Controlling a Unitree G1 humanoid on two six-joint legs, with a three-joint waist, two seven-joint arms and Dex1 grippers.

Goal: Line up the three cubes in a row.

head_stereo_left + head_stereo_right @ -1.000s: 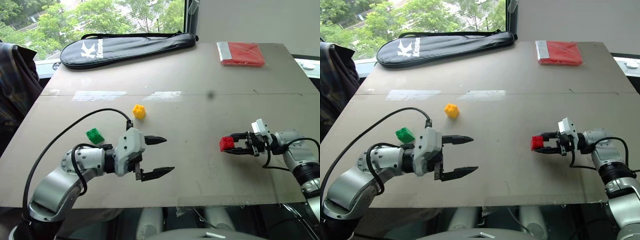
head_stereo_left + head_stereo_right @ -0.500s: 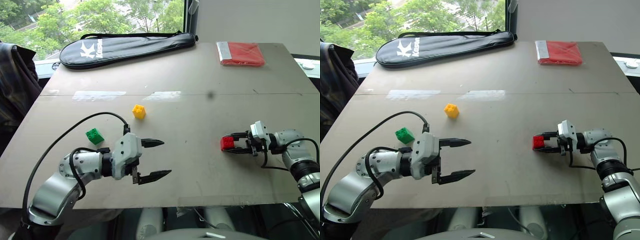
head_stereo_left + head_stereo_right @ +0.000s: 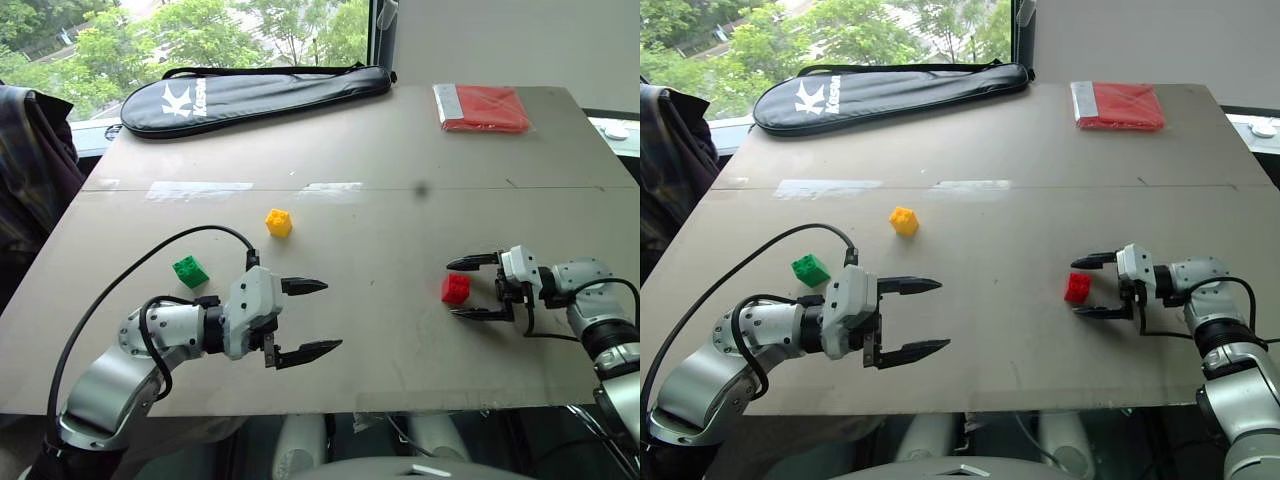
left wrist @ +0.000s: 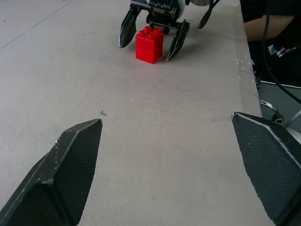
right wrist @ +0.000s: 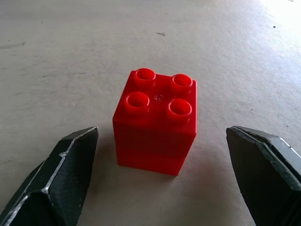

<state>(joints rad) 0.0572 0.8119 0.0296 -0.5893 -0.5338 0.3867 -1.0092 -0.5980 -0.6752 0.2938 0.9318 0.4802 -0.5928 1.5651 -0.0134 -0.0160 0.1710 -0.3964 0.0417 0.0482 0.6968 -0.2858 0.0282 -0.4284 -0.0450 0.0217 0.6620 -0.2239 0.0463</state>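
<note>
A: How is the right gripper [image 3: 468, 289] set?
B: Its jaws are spread wide, and the small red studded plastic cube [image 3: 455, 288] is seen standing on the table [image 3: 400, 160] between the fingers, gripped by neither.

A: And the left gripper [image 3: 313, 318]?
B: It is spread wide and empty, near the table's near-left edge; the green studded cube [image 3: 189, 271] and the yellow studded cube [image 3: 278, 222] lie farther off.

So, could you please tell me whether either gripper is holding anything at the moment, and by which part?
Nothing is held. The right gripper is open around the red cube without touching it; the left gripper is open and empty.
</note>
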